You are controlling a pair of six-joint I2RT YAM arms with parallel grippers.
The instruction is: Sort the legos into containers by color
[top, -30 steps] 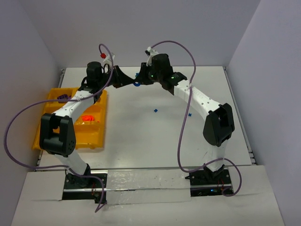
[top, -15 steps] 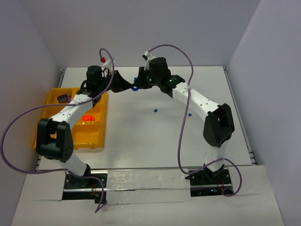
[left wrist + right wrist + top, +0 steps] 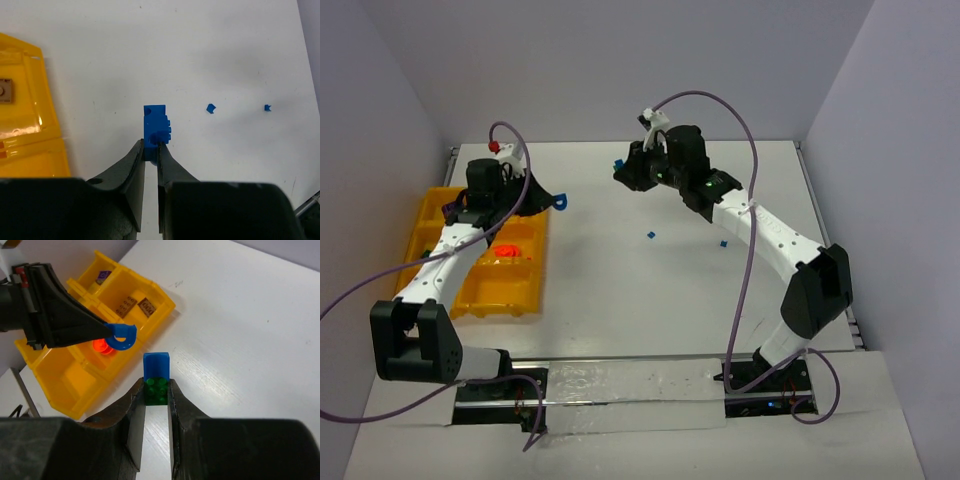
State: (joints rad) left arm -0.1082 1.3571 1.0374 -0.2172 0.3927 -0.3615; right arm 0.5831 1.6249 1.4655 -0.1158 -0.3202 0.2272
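Left tool (image 3: 151,149) pinches a blue lego (image 3: 156,121) just beside the tray (image 3: 515,295) at nine o'clock. Right tool (image 3: 156,390) clamps a green-and-blue stack (image 3: 156,375), seemingly joined, near twelve. Light, rigid, slippery bricks: grip flat sides.

A white table (image 3: 650,290) fills the middle, its matte top marked by a few faint dark specks. Plain lavender-grey walls close it in: a back wall (image 3: 620,60), a left wall (image 3: 365,150) and a right wall (image 3: 910,150). A shiny silvery strip (image 3: 630,385) runs along the table's near edge, with a pale ledge (image 3: 640,450) below. The light is soft and even, and the shadows are weak.
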